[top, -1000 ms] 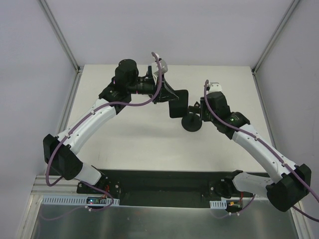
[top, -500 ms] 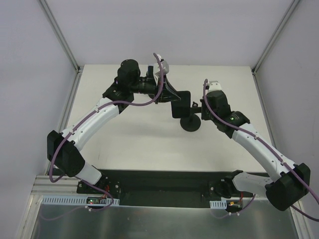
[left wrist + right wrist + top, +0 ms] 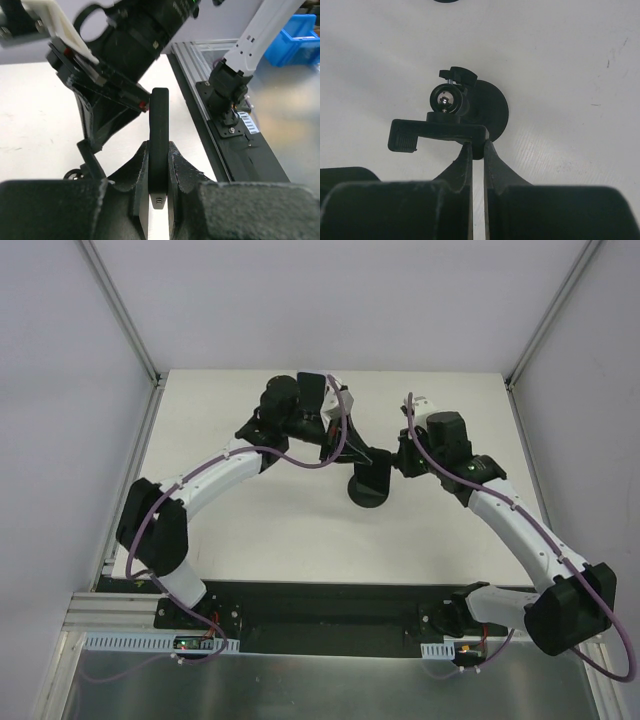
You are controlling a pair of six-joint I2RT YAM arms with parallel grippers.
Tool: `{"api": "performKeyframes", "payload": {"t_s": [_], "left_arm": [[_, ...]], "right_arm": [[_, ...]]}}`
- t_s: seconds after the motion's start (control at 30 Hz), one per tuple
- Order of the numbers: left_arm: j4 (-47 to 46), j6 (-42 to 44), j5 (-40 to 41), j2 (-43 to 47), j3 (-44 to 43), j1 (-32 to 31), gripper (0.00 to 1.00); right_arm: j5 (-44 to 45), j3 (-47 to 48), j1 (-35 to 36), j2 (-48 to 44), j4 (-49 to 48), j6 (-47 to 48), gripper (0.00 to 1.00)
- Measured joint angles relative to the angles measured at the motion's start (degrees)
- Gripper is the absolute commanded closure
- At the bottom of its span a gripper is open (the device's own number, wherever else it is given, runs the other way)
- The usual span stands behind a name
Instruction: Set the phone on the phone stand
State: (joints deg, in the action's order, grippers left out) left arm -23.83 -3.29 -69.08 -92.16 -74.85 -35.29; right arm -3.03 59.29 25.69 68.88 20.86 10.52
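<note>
Holding the slim black phone edge-on, the left fingers are clamped against its two flat faces near its lower end. The thin edge runs up the middle of the left wrist view and leans slightly, so the long axis points out from the fingers toward the right arm's wrist at upper left.

In the top view the phone hangs at centre frame, above the white tabletop and not yet seated. It sits just above the round base of the black phone stand, so the target lies below and slightly ahead of the phone.

The right fingers are closed almost together, with only a sliver of gap. Their tips meet the lower edge of the stand's cradle bar, and they appear to pinch it and steady the stand. I judge that from how the tips overlap the bar, since the contact itself is hidden.

In the right wrist view the cradle bar runs left to right across the middle of the frame, with the ball joint just above it. The phone is carried by the left arm, and its face probably has to come parallel to that bar before it is lowered in.
</note>
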Motion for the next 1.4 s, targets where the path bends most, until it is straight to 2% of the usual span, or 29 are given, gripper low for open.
{"api": "performKeyframes", "payload": {"t_s": [0.23, 0.4, 0.63, 1.4], "left_arm": [[-1.0, 0.5, -5.9, -9.2, -4.2, -0.9, 1.0], [-4.3, -0.3, -7.9, -11.8, -7.4, -2.7, 1.0], [-8.6, -3.2, -10.2, -15.3, -11.3, -4.4, 1.0], [-8.5, -3.8, -18.3, -22.6, -16.7, 0.6, 1.0]], "right_arm": [[-9.1, 0.3, -2.4, 1.4, -1.2, 3.0, 1.0], [-12.7, 0.9, -2.6, 2.7, -1.7, 3.6, 1.0], [-14.4, 1.1, -2.6, 3.0, -1.7, 3.7, 1.0], [-19.4, 1.1, -4.3, 3.3, -1.6, 4.2, 0.99]]}}
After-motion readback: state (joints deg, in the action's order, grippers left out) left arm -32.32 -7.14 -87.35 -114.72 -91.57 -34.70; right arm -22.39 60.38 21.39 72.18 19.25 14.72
